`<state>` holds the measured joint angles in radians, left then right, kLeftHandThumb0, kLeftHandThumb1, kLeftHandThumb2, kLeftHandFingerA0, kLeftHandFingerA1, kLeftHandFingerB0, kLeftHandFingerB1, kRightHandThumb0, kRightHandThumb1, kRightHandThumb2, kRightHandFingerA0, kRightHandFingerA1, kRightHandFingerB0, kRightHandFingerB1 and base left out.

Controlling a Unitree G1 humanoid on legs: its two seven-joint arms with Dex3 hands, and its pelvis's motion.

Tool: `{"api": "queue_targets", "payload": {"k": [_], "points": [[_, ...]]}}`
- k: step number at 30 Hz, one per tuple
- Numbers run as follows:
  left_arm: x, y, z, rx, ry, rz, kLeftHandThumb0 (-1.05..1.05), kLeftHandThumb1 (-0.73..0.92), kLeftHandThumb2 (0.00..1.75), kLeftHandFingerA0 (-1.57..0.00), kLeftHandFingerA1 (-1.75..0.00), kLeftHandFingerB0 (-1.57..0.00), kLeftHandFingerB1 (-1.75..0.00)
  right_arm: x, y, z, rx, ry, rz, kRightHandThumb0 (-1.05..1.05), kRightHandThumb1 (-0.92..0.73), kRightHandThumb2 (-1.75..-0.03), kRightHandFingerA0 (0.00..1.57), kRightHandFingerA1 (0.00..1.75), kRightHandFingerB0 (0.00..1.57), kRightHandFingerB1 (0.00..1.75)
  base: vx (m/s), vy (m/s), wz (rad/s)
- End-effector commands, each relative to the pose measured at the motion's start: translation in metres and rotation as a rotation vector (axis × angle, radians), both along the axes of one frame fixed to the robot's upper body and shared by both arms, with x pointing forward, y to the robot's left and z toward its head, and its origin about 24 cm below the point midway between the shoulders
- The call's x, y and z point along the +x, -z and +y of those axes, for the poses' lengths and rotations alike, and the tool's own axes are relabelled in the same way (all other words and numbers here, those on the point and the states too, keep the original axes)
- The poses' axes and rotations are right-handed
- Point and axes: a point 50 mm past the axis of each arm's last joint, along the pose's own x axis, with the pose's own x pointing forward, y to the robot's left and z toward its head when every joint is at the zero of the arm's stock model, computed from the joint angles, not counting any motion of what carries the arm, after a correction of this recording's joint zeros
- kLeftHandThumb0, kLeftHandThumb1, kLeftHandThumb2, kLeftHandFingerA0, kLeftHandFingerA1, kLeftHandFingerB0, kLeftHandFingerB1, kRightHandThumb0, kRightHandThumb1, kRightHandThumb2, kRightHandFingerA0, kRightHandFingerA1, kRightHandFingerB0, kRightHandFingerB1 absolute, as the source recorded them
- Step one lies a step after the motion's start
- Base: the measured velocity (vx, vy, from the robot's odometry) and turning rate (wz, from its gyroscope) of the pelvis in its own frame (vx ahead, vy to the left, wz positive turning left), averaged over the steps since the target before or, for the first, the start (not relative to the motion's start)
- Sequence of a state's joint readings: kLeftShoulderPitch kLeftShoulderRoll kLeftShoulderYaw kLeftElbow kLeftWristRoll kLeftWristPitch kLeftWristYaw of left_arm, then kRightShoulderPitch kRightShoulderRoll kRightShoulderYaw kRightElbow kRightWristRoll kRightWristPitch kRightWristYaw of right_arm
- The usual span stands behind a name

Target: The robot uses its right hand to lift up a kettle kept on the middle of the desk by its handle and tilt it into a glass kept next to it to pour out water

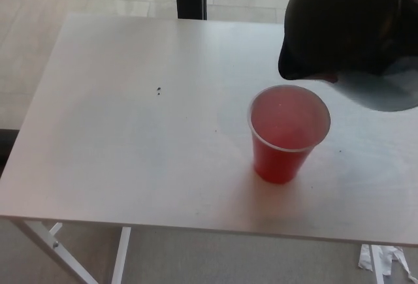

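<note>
My black kettle [346,26] hangs tilted above and just behind the 1 red cup [287,134] on the white desk [130,134]; my hand's grip cannot be made out.

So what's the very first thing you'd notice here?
A red cup stands on the right side of the white table, with pinkish liquid inside. A big black kettle hangs in the air above and just behind it, at the upper right corner. Its spout is near the cup's rim.
</note>
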<state>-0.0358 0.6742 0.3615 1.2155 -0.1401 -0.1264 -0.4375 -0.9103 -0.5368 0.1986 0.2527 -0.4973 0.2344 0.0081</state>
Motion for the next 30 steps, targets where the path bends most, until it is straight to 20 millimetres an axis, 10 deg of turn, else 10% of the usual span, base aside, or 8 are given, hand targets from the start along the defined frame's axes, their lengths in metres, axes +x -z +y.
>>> {"api": "queue_targets", "payload": {"k": [1,7,10,13,17,25,26,30], "points": [[-0.001,-0.008,0.007,0.024,-0.018,-0.001,-0.71,0.63,1.01,-0.57,-0.64,-0.38,-0.56,-0.005,-0.02,0.006,-0.114,-0.03,-0.117,-0.22,-0.59,-0.87,0.93,1.75,0.8,1.39,0.0,0.0,0.0],[0.0,-0.009,0.007,0.027,-0.009,0.004,-0.72,0.64,1.02,-0.55,-0.63,-0.38,-0.55,0.001,-0.014,-0.001,-0.151,-0.014,-0.101,-0.19,-0.63,-0.69,0.99,1.7,0.88,0.71,0.0,0.0,0.0],[-0.002,-0.008,0.007,0.019,-0.018,-0.007,-0.73,0.62,1.01,-0.59,-0.63,-0.4,-0.56,-0.002,-0.015,-0.001,-0.149,-0.012,-0.102,-0.19,-0.63,-0.9,0.9,1.75,0.69,1.56,0.0,0.0,0.0],[-0.001,-0.008,0.007,0.017,-0.016,0.0,-0.72,0.63,1.02,-0.55,-0.63,-0.37,-0.55,-0.003,-0.011,-0.005,-0.116,0.013,-0.09,-0.21,-0.65,-0.82,0.89,1.75,0.76,1.15,0.0,0.0,0.0],[-0.001,-0.008,0.007,0.021,-0.023,0.0,-0.75,0.63,1.01,-0.59,-0.63,-0.39,-0.55,-0.01,-0.008,-0.003,-0.038,-0.009,-0.079,-0.2,-0.57,-1.04,0.91,1.75,0.7,1.59,0.0,0.0,0.0],[-0.006,-0.006,0.007,-0.012,-0.038,-0.006,-0.74,0.62,1.01,-0.54,-0.62,-0.36,-0.54,-0.015,0.007,-0.012,0.043,0.03,-0.038,-0.12,-0.61,-0.72,0.98,1.65,0.83,0.75,0.0,0.0,0.0],[-0.006,-0.006,0.007,-0.009,-0.042,-0.006,-0.74,0.63,1.01,-0.57,-0.64,-0.37,-0.55,-0.016,0.009,-0.013,0.068,0.027,-0.031,-0.13,-0.59,-0.93,0.89,1.75,0.68,1.59,0.0,0.0,0.0],[-0.009,-0.005,0.008,0.003,-0.038,0.007,-0.77,0.64,1.02,-0.58,-0.62,-0.37,-0.54,-0.021,0.022,-0.027,0.194,0.043,-0.005,-0.13,-0.48,-1.17,0.87,1.75,0.75,1.56,0.0,0.0,0.0]]}}
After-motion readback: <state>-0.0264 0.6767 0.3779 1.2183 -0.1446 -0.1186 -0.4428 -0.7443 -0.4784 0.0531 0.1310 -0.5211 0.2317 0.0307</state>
